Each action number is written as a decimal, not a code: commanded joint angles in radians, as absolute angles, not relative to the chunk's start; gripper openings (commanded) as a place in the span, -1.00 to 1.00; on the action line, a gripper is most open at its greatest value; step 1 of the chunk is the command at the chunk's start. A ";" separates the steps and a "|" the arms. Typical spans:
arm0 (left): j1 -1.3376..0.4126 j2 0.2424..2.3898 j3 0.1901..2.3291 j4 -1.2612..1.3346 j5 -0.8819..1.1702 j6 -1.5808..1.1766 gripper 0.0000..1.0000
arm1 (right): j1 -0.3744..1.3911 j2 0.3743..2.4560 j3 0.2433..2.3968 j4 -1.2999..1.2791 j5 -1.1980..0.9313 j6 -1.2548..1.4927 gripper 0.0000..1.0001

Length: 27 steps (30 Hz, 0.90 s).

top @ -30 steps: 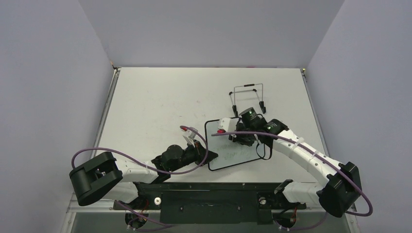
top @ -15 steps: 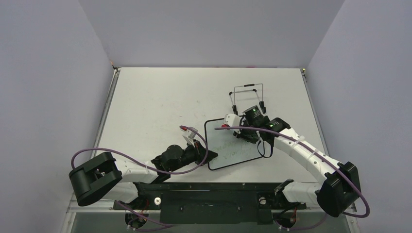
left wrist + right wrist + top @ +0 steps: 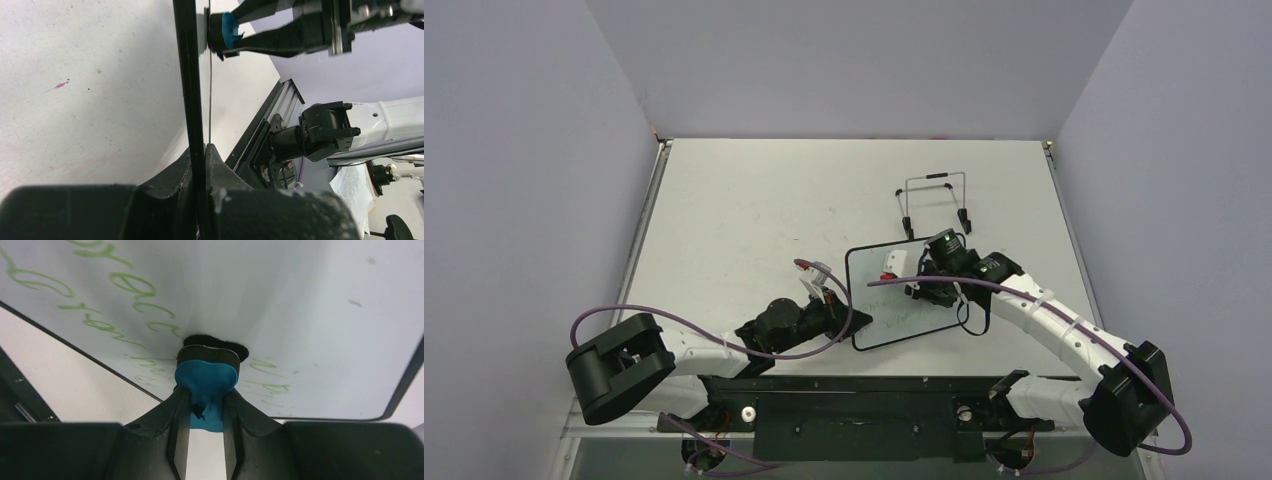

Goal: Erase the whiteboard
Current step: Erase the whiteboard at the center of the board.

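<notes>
Black-framed white whiteboard with green handwriting, left hand clamping its left edge, right hand pinching small blue eraser, pressing its face.

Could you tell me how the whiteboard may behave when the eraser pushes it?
Probably stiff: the whiteboard looks flat and framed. Likely light, apt to slide, hence the left jaws pinching its edge. The eraser seems soft, bulging between the right jaws.
</notes>
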<state>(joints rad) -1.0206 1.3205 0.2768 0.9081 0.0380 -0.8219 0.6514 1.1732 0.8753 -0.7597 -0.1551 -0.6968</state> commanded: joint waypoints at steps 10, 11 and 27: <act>-1.040 1.309 0.295 0.979 0.109 -0.769 -1.00 | 0.660 1.145 0.850 -0.738 -0.205 -0.730 -1.00; -1.040 1.310 0.296 0.980 0.112 -0.769 -1.00 | 0.656 1.145 0.853 -0.733 -0.187 -0.725 -1.00; -1.040 1.302 0.290 0.979 0.109 -0.767 -1.00 | 0.575 1.130 0.874 -0.779 -0.322 -0.760 -1.00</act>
<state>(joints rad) -1.0218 1.3205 0.2768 0.9096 0.0406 -0.8112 0.5732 1.1576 0.8661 -0.7635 -0.2367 -0.7155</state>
